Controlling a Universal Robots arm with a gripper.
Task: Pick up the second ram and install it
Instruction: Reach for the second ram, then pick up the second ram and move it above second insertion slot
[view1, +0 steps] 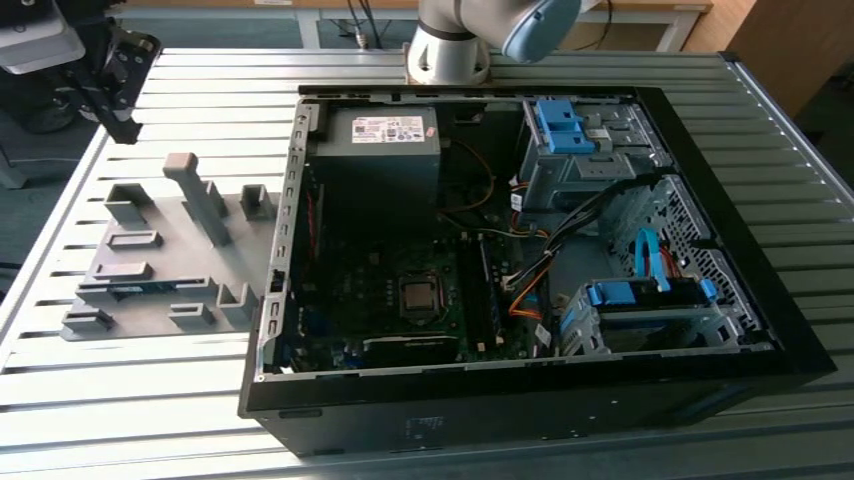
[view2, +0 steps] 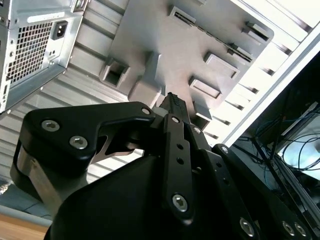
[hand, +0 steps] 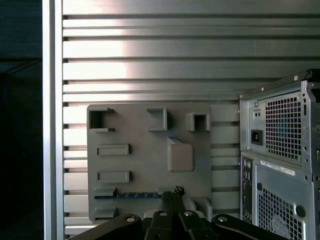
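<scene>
Gripper (hand: 173, 192), fingers (view2: 174, 116) apparently pressed together with nothing between them, poised over the grey fixture plate (hand: 145, 165), where the second ram (hand: 131, 195) sits slotted just beyond the fingertips, untouched.

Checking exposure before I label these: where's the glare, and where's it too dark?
Exterior view: even light on the table, case interior shadowed. First wrist view: glare band across the table, ram free of glare. Second wrist view: table partly washed out white.
</scene>
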